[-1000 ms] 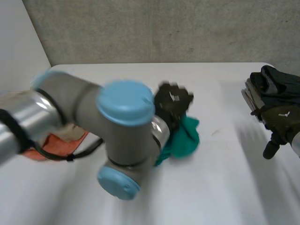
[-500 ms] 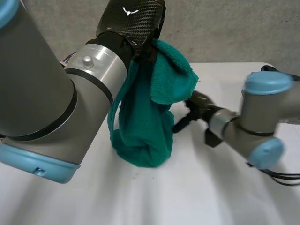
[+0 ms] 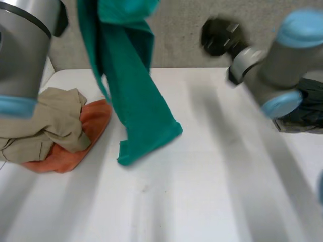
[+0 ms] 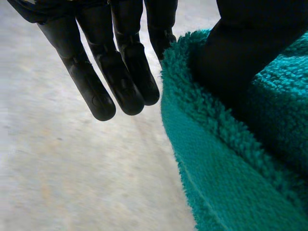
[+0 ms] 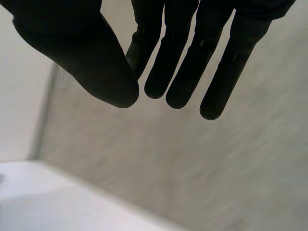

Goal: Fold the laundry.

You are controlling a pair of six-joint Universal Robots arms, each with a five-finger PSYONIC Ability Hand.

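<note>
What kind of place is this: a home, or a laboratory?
Probably a laboratory or test room, not a home. A bare white table stands against a plain grey wall, a robot arm hangs over it, and a small pile of clothes lies at one side.

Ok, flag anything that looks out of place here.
The beige garment and orange cloth lie crumpled in a heap at the table's left edge, unfolded. The teal towel hangs twisted from the left hand.

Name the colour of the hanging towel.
Teal green; the towel shows best in the head view.
</note>
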